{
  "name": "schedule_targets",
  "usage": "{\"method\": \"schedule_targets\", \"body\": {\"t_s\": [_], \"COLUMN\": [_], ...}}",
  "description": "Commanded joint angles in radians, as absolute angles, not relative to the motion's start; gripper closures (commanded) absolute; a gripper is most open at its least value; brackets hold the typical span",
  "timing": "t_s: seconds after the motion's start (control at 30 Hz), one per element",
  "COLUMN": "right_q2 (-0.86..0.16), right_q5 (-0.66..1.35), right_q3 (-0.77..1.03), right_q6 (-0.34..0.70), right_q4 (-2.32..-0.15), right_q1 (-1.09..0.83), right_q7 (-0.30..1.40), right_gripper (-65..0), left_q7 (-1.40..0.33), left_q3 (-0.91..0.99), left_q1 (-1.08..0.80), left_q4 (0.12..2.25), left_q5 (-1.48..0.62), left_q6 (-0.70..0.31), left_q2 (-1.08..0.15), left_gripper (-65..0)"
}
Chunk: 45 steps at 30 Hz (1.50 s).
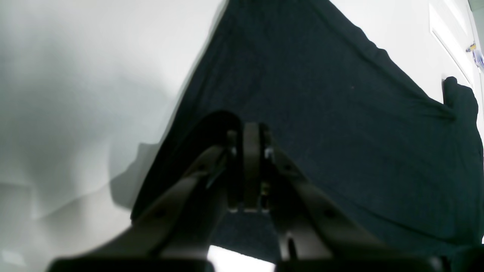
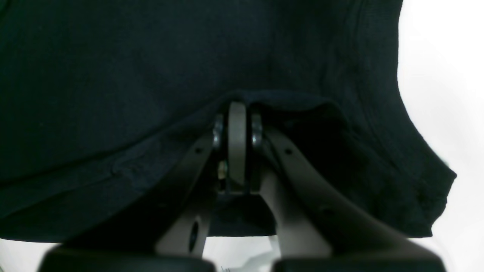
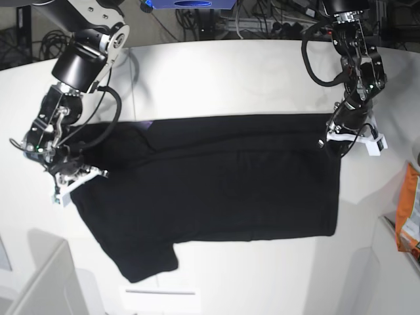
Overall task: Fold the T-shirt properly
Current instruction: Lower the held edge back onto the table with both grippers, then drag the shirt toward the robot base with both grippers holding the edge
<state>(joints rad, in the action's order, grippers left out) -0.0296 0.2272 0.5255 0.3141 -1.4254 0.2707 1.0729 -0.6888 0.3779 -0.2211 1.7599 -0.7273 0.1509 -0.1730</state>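
White curved table (image 3: 230, 72) carries large plain black cloth T-shirt (image 3: 216, 177), spread wide across middle, one sleeve toward near edge. Left gripper (image 3: 340, 131) clenched on shirt's edge, base view's right. Right gripper (image 3: 69, 172) likewise pinching opposite edge.

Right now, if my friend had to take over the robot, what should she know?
Left gripper: shut on the T-shirt's corner at the base view's right edge.
Right gripper: shut on the T-shirt's opposite edge, base view's left.
The T-shirt lies spread across the white table, stretched between both grippers, one sleeve sticking out toward the front.
Done: both ends gripped.
Left: only the far side is folded over toward the middle, so the rest of the folding.
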Motion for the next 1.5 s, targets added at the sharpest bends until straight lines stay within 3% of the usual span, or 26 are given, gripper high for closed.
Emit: {"method": "schedule_targets", "body": {"t_s": [0.0, 0.13, 0.23, 0.3, 0.33, 0.5, 0.6, 0.77, 0.9, 0.97, 1.1, 1.47], "right_q2": [-0.039, -0.053, -0.059, -0.064, -0.071, -0.041, -0.004, 0.05, 0.102, 0.113, 0.104, 0.042], "right_q5": [0.236, 0.239, 0.242, 0.242, 0.239, 0.239, 0.239, 0.245, 0.245, 0.245, 0.315, 0.348], "right_q3": [0.524, 0.526, 0.535, 0.538, 0.542, 0.628, 0.717, 0.808, 0.914, 0.949, 0.987, 0.97], "right_q6": [0.317, 0.317, 0.317, 0.317, 0.317, 0.315, 0.263, 0.203, 0.203, 0.203, 0.203, 0.203], "right_q4": [-1.442, -1.442, -1.446, -1.458, -1.48, -1.644, -1.756, -1.896, -1.91, -1.9, -1.773, -1.469], "right_q1": [0.3, 0.3, 0.297, 0.295, 0.289, 0.226, 0.174, 0.071, 0.045, 0.044, 0.044, 0.062], "right_q7": [1.056, 1.063, 1.058, 1.056, 1.056, 1.056, 1.056, 1.058, 1.063, 1.064, 1.064, 0.938], "right_gripper": [0.0, -2.3, -24.0, -26.1, -25.2, -24.3, -24.5, -26.1, -32.7, -33.9, -34.1, -34.1], "left_q7": [-0.667, -0.667, -0.667, -0.667, -0.665, -0.664, -0.664, -0.659, -0.633, -0.61, -0.608, -0.608], "left_q3": [0.381, 0.386, 0.392, 0.392, 0.392, 0.394, 0.394, 0.394, 0.467, 0.539, 0.619, 0.613], "left_q1": [-0.202, -0.194, -0.188, -0.185, -0.183, -0.176, -0.197, -0.3, -0.395, -0.437, -0.456, -0.432], "left_q4": [1.771, 1.77, 1.77, 1.77, 1.77, 1.802, 1.854, 1.937, 1.923, 1.902, 1.814, 1.662], "left_q5": [-0.731, -0.734, -0.734, -0.733, -0.734, -0.739, -0.739, -0.74, -0.796, -0.871, -0.931, -0.931], "left_q6": [0.147, 0.147, 0.147, 0.147, 0.147, 0.143, 0.142, 0.14, 0.131, 0.048, -0.101, -0.107], "left_q2": [-0.185, -0.185, -0.185, -0.185, -0.185, -0.185, -0.182, -0.177, -0.12, -0.09, -0.084, -0.088], "left_gripper": [0.0, 0.0, 0.0, 0.0, -4.3, -47.1, -65.0, -65.0, -65.0, -65.0, -65.0, -65.0]}}
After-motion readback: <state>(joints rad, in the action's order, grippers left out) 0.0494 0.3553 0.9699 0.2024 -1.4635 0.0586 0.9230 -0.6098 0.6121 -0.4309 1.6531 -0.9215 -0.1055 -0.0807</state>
